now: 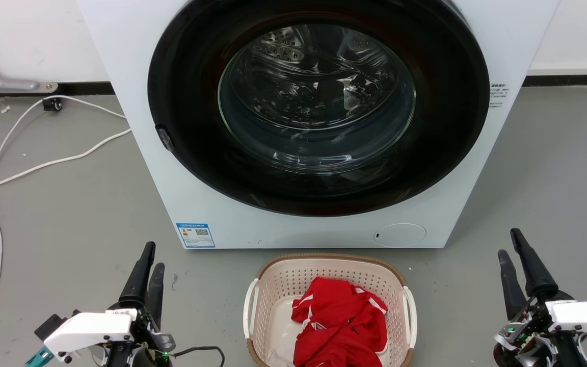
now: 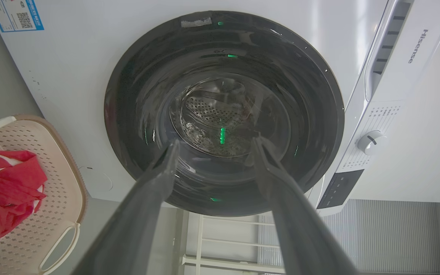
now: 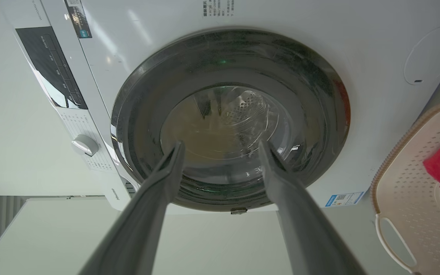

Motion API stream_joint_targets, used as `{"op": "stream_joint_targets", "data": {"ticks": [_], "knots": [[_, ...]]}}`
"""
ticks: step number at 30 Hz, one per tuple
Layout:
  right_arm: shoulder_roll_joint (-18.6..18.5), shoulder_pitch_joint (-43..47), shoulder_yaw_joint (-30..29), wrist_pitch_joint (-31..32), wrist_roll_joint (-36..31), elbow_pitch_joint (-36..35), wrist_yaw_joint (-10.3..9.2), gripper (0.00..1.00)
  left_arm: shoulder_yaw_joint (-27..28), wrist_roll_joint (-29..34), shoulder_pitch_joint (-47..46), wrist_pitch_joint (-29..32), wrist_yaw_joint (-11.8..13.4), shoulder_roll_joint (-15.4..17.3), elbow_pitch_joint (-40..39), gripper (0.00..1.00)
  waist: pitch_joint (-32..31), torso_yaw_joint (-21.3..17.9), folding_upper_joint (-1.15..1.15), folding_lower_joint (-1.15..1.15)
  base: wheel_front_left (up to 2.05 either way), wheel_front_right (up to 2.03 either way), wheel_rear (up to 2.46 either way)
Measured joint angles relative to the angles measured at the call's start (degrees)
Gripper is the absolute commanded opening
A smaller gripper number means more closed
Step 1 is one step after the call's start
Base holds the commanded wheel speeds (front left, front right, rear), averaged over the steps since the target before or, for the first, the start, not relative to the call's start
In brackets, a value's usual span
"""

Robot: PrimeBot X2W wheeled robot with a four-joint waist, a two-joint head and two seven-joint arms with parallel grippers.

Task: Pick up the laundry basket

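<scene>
The laundry basket (image 1: 283,278) stands on the grey floor (image 1: 69,214), directly in front of the white washer (image 1: 135,102) and just beside its lower front panel. It is upright, with the brown rim on top and one white handle (image 1: 247,308) on each short side (the second handle (image 1: 411,311) is on the robot's right). Inside lies a crumpled red garment (image 1: 342,321) with white stripes, and under it there is something pale which I cannot identify. The near end of the basket is cut by the lower edge of the head view.

The left pincer (image 1: 153,259) is to the left of the basket and well apart from it, with its dark fingers pointing toward the washer. In the left wrist view its two fingers are apart, with a clear gap and nothing between them. The right pincer (image 1: 508,243) is to the right of the basket, also well apart from it, and the right wrist view shows its fingers spread in the same way, empty. Neither pincer touches the basket or its handles.

The round dark door (image 1: 319,102) of the washer is shut, and through the glass the metal drum is visible. A small blue label (image 1: 195,235) is on the lower left corner of the front panel. A white cable (image 1: 44,163) lies on the floor at the left of the washer.
</scene>
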Motion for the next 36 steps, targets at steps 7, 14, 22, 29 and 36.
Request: {"op": "stream_joint_targets", "data": {"ticks": [7,14,22,29,36], "knots": [[0.0,0.4,1.1,-2.2,-1.4,-1.4,0.00,1.00,-2.2,-0.1,-0.1,-2.2,0.0,0.0,-1.2,1.00,0.1,0.1,0.00,0.00,0.00,0.00,0.00],[-0.4,1.2,2.3,-4.2,-5.4,-2.7,0.00,1.00,-4.2,4.4,-0.3,-4.2,0.0,0.0,-2.0,1.00,0.1,0.3,0.00,0.00,0.00,0.00,0.00],[-0.8,1.6,2.9,-6.0,-13.8,-3.2,0.00,1.00,-5.4,13.6,-0.3,-6.0,0.0,0.0,-2.7,1.00,0.1,0.4,0.00,0.00,0.00,0.00,0.00],[-0.5,1.8,3.1,-7.5,-22.1,-3.9,0.00,1.00,-5.9,21.3,-0.3,-7.5,0.0,0.0,-3.7,1.00,0.0,0.5,0.00,0.00,0.00,0.00,0.00],[-0.3,2.1,3.3,-8.5,-32.4,-4.9,0.00,1.00,-6.9,29.5,-0.3,-8.9,0.0,0.0,-4.2,1.00,-0.1,0.5,0.00,0.00,0.00,0.00,0.00]]}}
